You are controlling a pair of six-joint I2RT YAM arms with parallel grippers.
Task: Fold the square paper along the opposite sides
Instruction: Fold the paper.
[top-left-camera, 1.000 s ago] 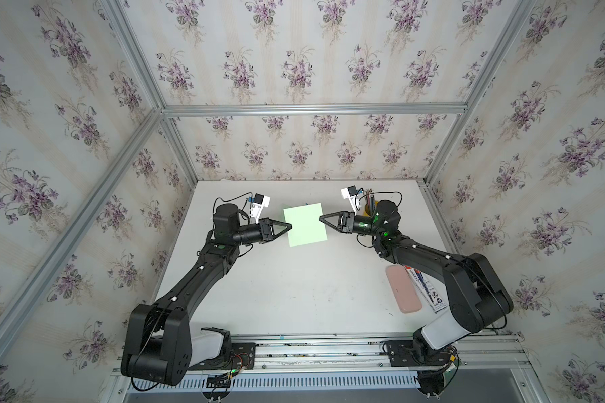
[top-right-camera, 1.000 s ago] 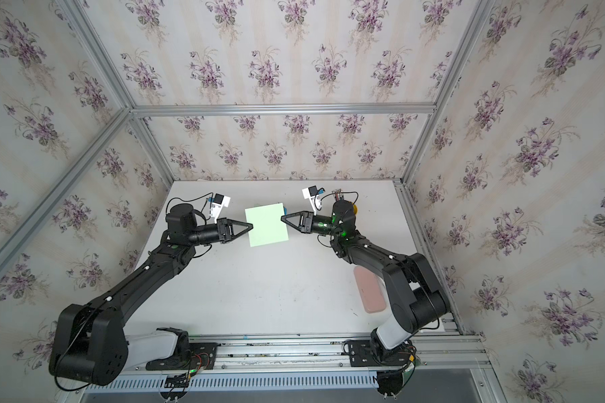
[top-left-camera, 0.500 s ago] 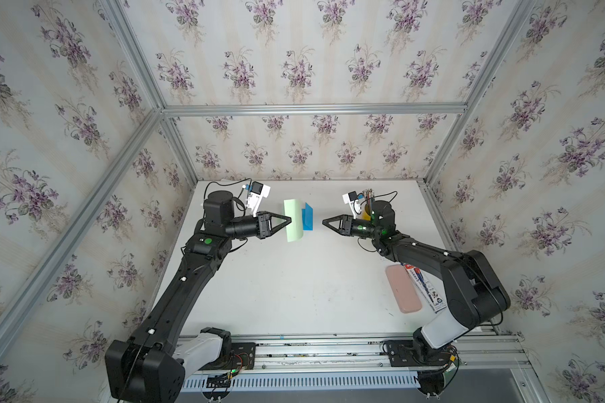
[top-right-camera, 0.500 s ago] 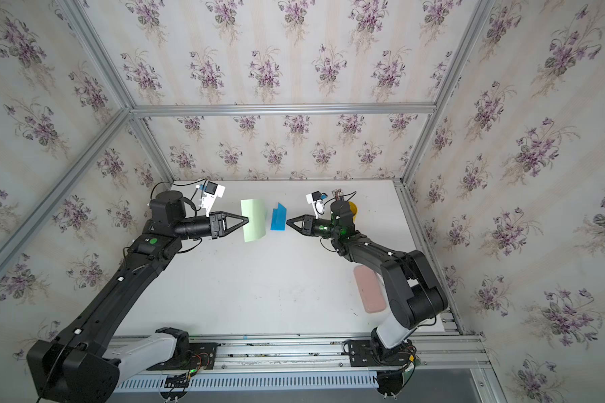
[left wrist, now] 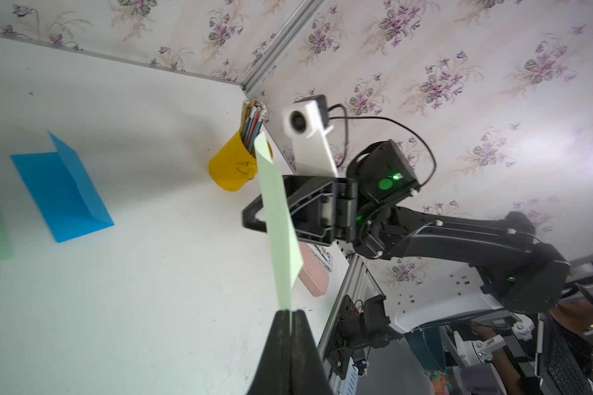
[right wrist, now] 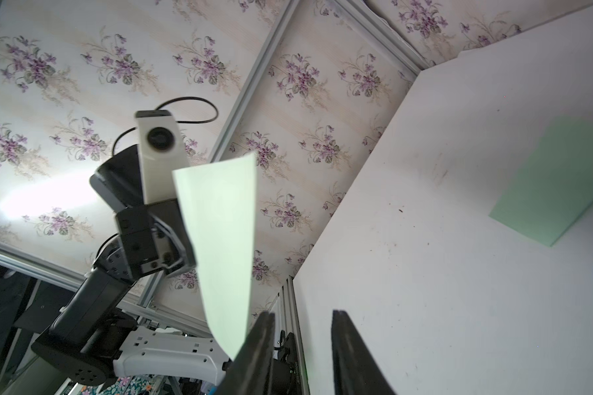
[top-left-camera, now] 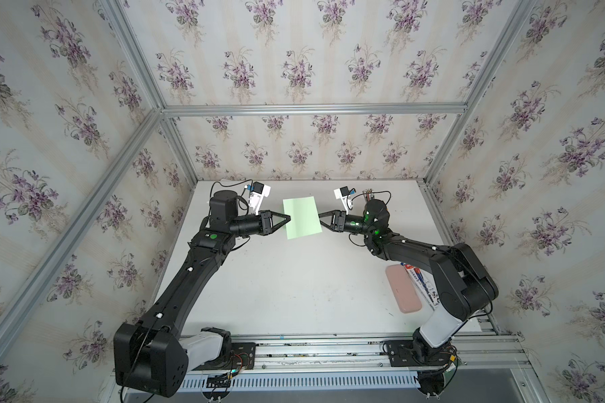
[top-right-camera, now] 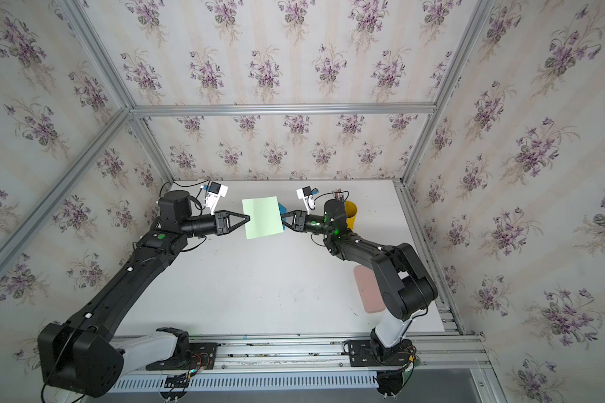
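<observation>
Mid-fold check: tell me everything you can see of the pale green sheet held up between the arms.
The pale green sheet is thin, plain, matte paper with no crease that I can make out. It hangs clear of the table, tilted and slightly curled. The left end effector is shut on one edge; the opposite edge lies beside one finger of the open right end effector, not between its fingers. Nothing else touches it.

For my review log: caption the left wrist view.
Left pincer grips the green paper by its edge; right pincer open at its far edge.
</observation>
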